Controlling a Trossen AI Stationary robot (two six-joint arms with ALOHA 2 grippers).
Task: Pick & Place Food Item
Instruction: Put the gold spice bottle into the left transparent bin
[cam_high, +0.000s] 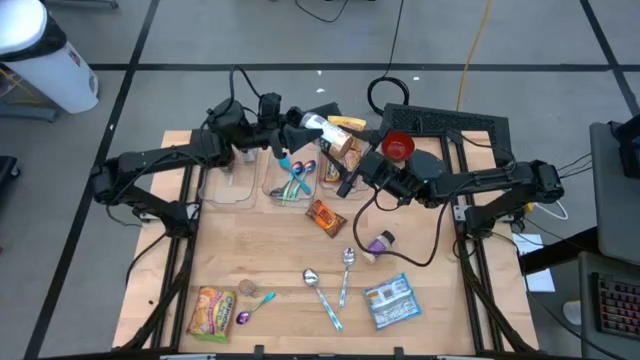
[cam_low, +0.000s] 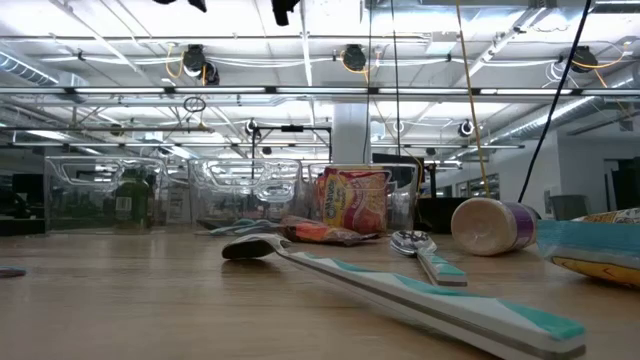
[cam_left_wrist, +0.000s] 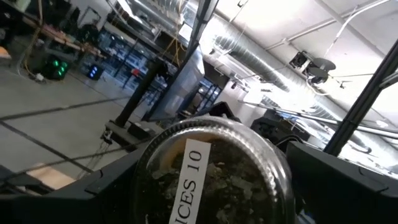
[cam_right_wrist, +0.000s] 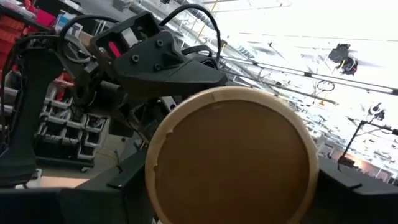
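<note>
A glass jar of dark dried flakes, with a white label, hangs in the air over the clear bins at the table's far side. Its glass end faces my left gripper, and its round tan lid faces my right gripper. From above, the jar shows between the two arms. My left gripper is open, with a finger on either side of the glass end; I cannot see them touch it. My right gripper is shut on the lid end. The left arm's hand shows just behind the lid. My right gripper pinches the jar's tan lid end by its rim, one finger on each side. The fingers come from the table's right and slant a little upward, along the jar. The jar is lifted clear, lying roughly level above the bins.
Clear bins line the far side, and a pink-yellow packet stands in one. On the table lie an orange snack packet, a small purple-labelled bottle, spoons, a blue packet and a yellow bag. A red round thing sits by the right wrist.
</note>
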